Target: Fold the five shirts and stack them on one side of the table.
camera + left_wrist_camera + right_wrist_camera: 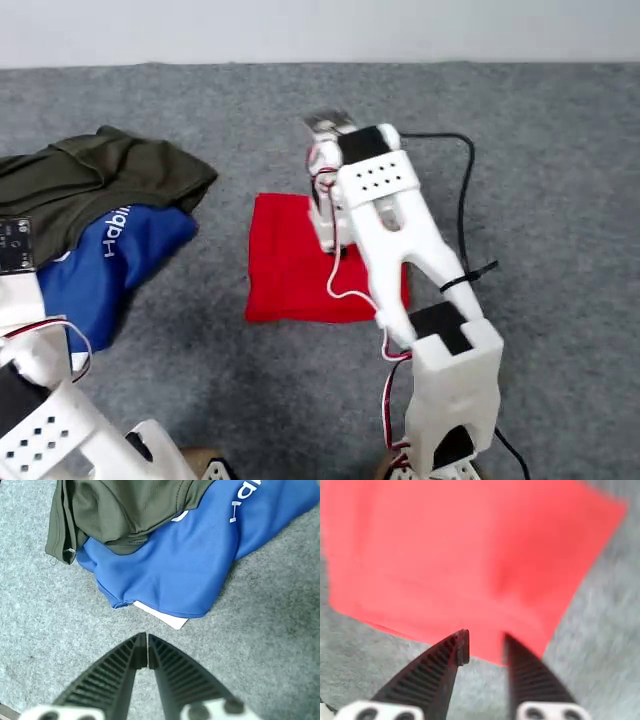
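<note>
A red shirt (290, 270), folded into a rectangle, lies flat on the grey table in the middle. My right gripper (487, 647) hovers open over one edge of the red shirt (460, 555), with nothing between its fingers; in the high view the white right arm (390, 210) covers part of that shirt. At the left lies a loose pile: an olive shirt (90, 180) on top of a blue shirt (120, 255). My left gripper (147, 652) is shut and empty, a short way from the blue shirt (190, 565), the olive shirt (125, 505) and a white corner (165, 617) under them.
The grey felt tabletop (560, 200) is bare to the right of the right arm and along the back. A black cable (465, 190) runs beside the right arm. The left arm's white body (40, 420) sits at the front left corner.
</note>
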Controlling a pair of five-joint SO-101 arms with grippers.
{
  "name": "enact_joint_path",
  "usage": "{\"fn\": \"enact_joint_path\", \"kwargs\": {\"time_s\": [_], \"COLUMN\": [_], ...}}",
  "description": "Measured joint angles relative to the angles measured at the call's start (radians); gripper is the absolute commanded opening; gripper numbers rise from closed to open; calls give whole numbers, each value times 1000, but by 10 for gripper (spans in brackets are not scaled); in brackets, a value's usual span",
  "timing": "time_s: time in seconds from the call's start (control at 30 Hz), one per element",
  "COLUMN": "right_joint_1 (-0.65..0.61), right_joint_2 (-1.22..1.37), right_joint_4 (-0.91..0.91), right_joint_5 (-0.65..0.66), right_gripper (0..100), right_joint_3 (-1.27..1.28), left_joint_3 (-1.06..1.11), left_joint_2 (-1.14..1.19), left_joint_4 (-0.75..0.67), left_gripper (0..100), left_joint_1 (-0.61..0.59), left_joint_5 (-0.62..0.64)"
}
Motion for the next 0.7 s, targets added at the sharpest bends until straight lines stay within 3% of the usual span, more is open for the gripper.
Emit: {"fn": "enact_joint_path", "kwargs": {"time_s": [0.17, 0.57, 0.7], "right_joint_1": [8, 54, 54], "right_joint_2": [0, 298, 331], "right_joint_4": [-3, -140, -147], "right_joint_5": [-94, -110, -110], "right_gripper": [321, 317, 169], "right_joint_3": [52, 49, 29], "left_joint_3": [9, 9, 9], "left_joint_2": [0, 0, 0], "left_joint_4": [0, -6, -6], "left_gripper": [15, 15, 15], "left_joint_1": [0, 0, 0], "left_joint_5": [0, 0, 0]}}
